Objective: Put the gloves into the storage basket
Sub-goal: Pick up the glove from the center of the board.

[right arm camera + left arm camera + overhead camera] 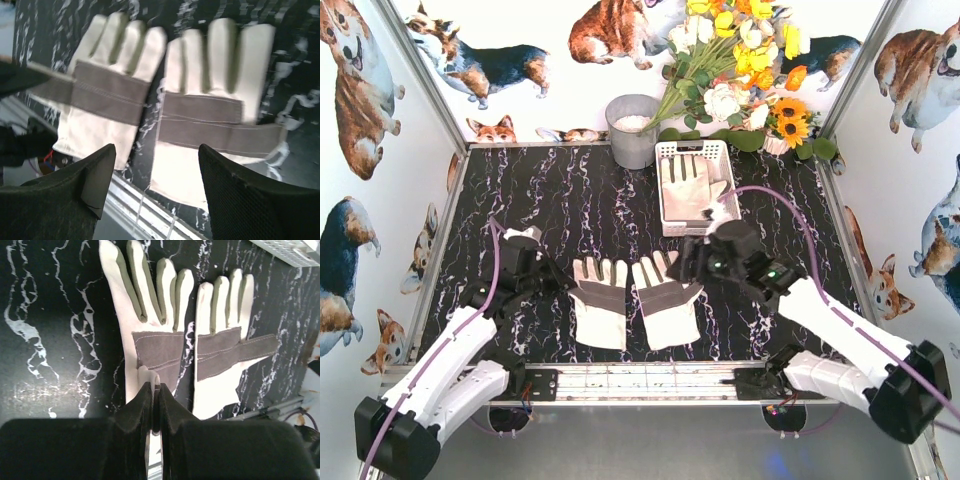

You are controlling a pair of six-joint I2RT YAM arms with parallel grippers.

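Note:
Two cream-white gloves with dark grey panels lie side by side, fingers pointing away, on the black marbled table: the left glove (598, 300) (150, 315) (105, 100) and the right glove (667, 298) (225, 355) (205, 115). My left gripper (563, 285) (155, 387) is shut on the left glove's thumb. My right gripper (692, 262) (155, 170) is open and empty, above the right glove's finger end. The white slotted storage basket (665, 150) stands at the back, with at least one glove (685, 185) lying inside it.
A grey metal bucket (633, 130) stands left of the basket. A bunch of artificial flowers (740, 60) leans over the back right corner. A metal rail (640, 380) runs along the table's near edge. Printed walls close in both sides.

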